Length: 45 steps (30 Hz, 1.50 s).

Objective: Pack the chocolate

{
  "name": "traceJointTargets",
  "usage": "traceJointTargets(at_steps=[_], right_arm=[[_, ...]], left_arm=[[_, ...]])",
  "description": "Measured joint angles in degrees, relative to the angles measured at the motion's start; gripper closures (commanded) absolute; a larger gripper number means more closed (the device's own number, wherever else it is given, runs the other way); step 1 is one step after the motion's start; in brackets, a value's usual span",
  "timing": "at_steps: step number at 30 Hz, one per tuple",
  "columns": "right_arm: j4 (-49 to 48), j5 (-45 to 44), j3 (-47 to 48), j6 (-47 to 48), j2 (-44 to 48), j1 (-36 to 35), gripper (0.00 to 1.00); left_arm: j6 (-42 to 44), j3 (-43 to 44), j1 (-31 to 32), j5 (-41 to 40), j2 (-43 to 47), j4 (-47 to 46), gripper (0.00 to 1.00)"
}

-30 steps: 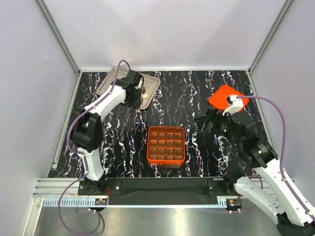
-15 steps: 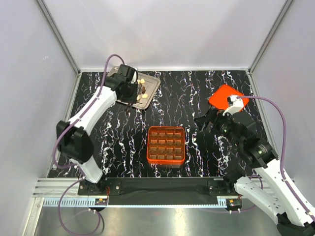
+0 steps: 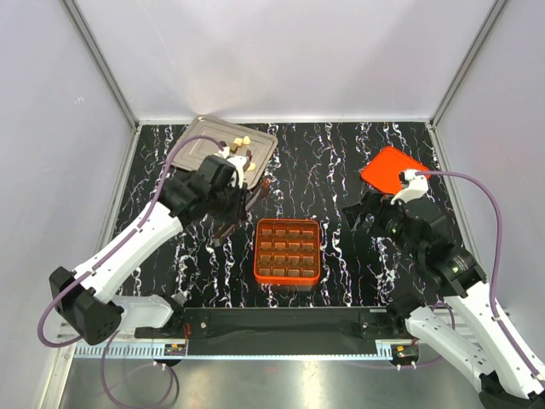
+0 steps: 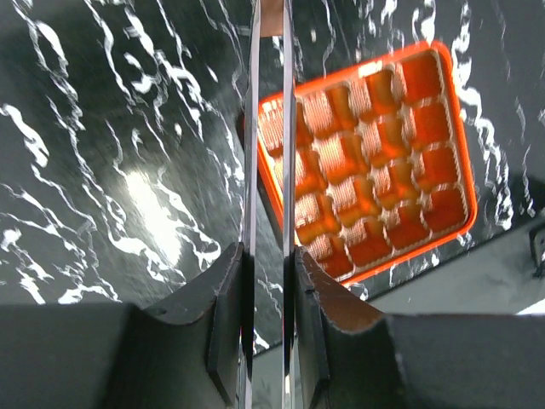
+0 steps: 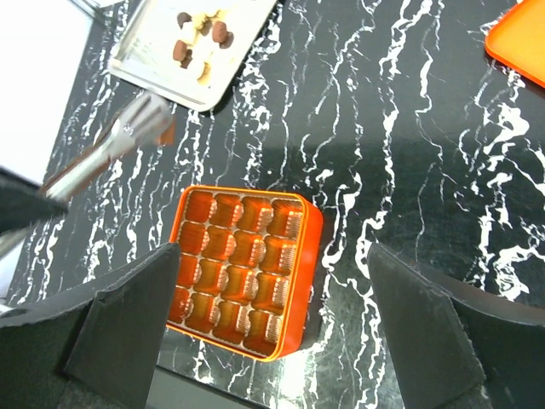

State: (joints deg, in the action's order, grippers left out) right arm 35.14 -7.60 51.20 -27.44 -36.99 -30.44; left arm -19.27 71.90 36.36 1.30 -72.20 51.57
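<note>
The table (image 3: 324,162) was glossy black stone-look with white veins. At its far left corner lay a flat, dull silver metal tray (image 3: 197,141) with a raised rim. On it was a small cluster of chocolate (image 5: 200,43), rounded bite-sized lumps, some dark brown and some cream. Near the middle sat a square orange box (image 5: 311,273) with rounded corners, its inside split into a grid of shiny, ribbed brown cells. A flat orange lid (image 3: 387,166) lay to the right, partly under the right arm.

The left claw (image 4: 266,256) was clamped on thin steel tongs (image 4: 253,128). Its dark fingers (image 4: 226,315) pressed the two narrow blades nearly together. At the tongs' tip a small brown piece (image 5: 167,132) appeared to be pinched, though it was blurred. It hung over bare table between the tray's near edge and the box's far left corner.

The right claw (image 5: 272,251) stood wide apart above bare table to the right of the box. It held nothing and touched nothing.
</note>
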Motion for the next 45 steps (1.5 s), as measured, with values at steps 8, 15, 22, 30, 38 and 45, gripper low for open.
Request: traceJointTargets(at_steps=[8, 15, 22, 30, 38, 45], right_arm=[[1.2, -0.5, 0.0, -1.0, 0.9, 0.0, 0.00], [1.2, -0.5, 0.0, -2.4, 1.0, 0.0, 0.00], [1.2, -0.5, 0.0, -3.0, 2.1, 0.0, 0.01], [1.2, -0.7, 0.0, -3.0, 2.4, 0.0, 0.00], [1.2, -0.9, 0.0, -3.0, 2.1, 0.0, 0.00], [1.2, -0.9, 0.0, -3.1, 1.9, 0.0, 0.00]], left_arm=[[-1.8, -7.1, 3.0, 0.4, 4.2, 0.4, 0.74], [-2.8, -11.7, 3.6, 1.2, 5.1, -1.7, 0.73], [-3.5, -14.0, 4.2, 2.0, 5.1, -3.3, 0.71], [-3.9, -15.0, 4.6, 2.0, 5.0, -4.7, 0.54], [-4.3, -11.5, 4.7, 1.7, 4.9, -1.7, 0.54], [-3.6, 0.6, 4.7, -5.5, 1.2, 3.5, 0.54]])
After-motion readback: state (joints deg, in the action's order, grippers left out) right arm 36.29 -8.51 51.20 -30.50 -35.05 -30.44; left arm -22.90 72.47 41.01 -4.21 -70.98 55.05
